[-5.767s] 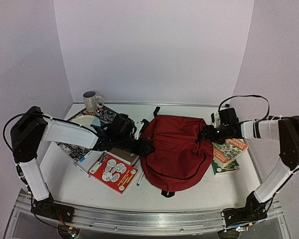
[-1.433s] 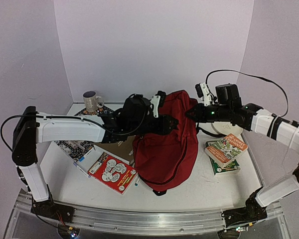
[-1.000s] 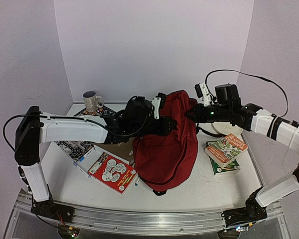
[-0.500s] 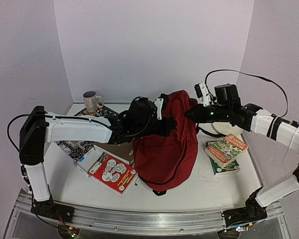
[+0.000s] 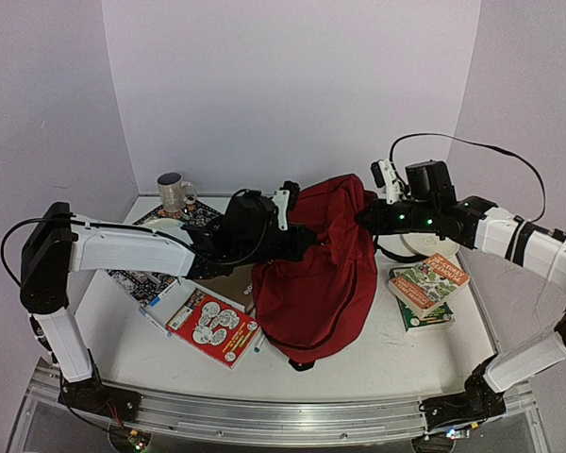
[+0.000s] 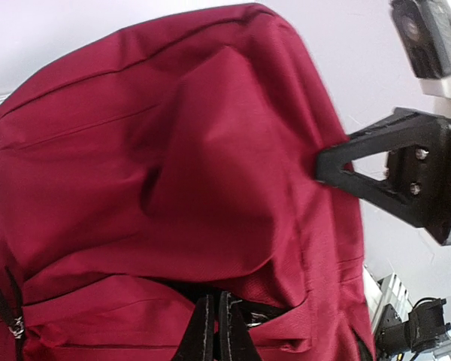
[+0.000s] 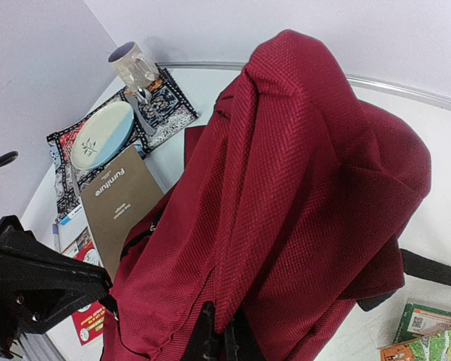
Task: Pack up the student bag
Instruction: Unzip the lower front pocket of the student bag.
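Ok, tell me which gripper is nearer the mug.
Left. The left gripper is shut on the student bag, right of the mug; the right gripper grips the bag's other side, farther away.

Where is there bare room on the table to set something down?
The front strip of the table, between the backpack and the near rail, is bare. Books and a placemat crowd the left; more books crowd the right.

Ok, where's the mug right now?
Top view, far left corner: the mug stands at the far edge of the patterned mat, beyond the plate, left of the student bag.
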Tool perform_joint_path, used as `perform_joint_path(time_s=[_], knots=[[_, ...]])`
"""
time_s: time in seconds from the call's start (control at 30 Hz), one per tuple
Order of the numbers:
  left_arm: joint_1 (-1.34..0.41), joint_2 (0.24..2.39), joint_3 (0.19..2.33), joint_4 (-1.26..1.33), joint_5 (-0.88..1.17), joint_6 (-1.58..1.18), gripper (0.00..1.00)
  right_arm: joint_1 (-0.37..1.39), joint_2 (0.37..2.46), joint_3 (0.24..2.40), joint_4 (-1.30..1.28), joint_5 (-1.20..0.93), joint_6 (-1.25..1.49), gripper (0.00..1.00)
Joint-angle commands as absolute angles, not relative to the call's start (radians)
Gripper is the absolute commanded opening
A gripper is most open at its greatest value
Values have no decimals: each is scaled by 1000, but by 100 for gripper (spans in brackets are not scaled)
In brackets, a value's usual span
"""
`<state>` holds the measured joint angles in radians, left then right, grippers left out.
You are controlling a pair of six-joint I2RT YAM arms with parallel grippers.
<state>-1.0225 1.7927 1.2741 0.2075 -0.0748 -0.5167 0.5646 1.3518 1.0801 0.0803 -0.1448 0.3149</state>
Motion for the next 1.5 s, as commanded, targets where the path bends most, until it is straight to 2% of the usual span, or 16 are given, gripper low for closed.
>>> perform_joint_path(time_s=[0.0, 0.2, 0.37, 0.53, 0.8, 0.93, 1.03, 1.2, 1.3, 1.47], knots=[[-1005, 1770, 1268, 246, 12, -546, 1, 559, 1345, 1132, 114, -189, 306, 0], [-1003, 1798, 1287, 274, 52, -552, 0, 558, 1351, 1132, 117, -209, 307, 0], [-979, 1792, 1240, 273, -27, -545, 0, 550, 1319, 1103, 117, -125, 289, 0], [-899, 1796, 1148, 273, -67, -569, 0, 459, 1303, 1067, 117, -154, 303, 0], [-856, 1840, 1098, 268, -107, -526, 0, 377, 1381, 1077, 115, -173, 320, 0], [-847, 1849, 1112, 264, -59, -536, 0, 376, 1415, 1093, 95, -181, 328, 0], [-849, 1868, 1146, 264, 42, -568, 0, 382, 1426, 1090, 82, -235, 336, 10], [-863, 1913, 1222, 265, 135, -609, 0, 460, 1413, 1081, 60, -196, 347, 43], [-871, 1928, 1253, 267, 155, -623, 0, 512, 1409, 1077, 46, -177, 353, 59], [-873, 1939, 1279, 267, 160, -629, 0, 576, 1432, 1071, 12, -133, 353, 72]])
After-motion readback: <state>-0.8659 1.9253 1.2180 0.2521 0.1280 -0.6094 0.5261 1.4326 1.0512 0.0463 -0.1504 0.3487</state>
